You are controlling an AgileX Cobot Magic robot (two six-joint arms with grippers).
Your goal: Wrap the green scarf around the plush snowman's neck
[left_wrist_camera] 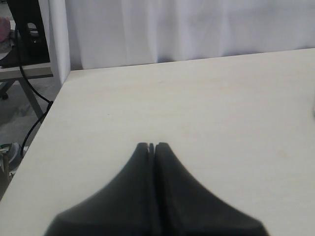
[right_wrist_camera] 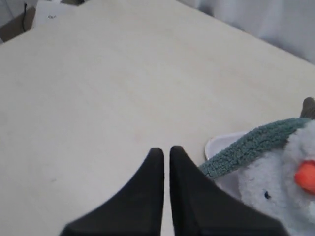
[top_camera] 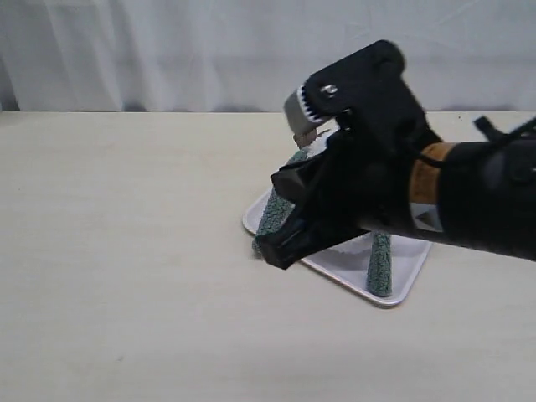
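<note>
The plush snowman (right_wrist_camera: 273, 194) shows in the right wrist view, white and fluffy, with an orange nose (right_wrist_camera: 306, 177) and a small black eye. It lies on a white tray (right_wrist_camera: 219, 143). The green scarf (right_wrist_camera: 251, 146) runs across it toward the tray's edge. My right gripper (right_wrist_camera: 166, 150) is shut with nothing in it, well above the table. In the exterior view the right arm hides the snowman. Only two stretches of the scarf (top_camera: 272, 213) show on the tray (top_camera: 410, 276), one on each side of the arm. My left gripper (left_wrist_camera: 151, 146) is shut and empty over bare table.
The pale wooden table (top_camera: 126, 251) stretches wide to the left of the tray. A white curtain (top_camera: 167, 50) hangs behind its far edge. In the left wrist view the table's side edge (left_wrist_camera: 51, 105) drops off toward cables and a stand.
</note>
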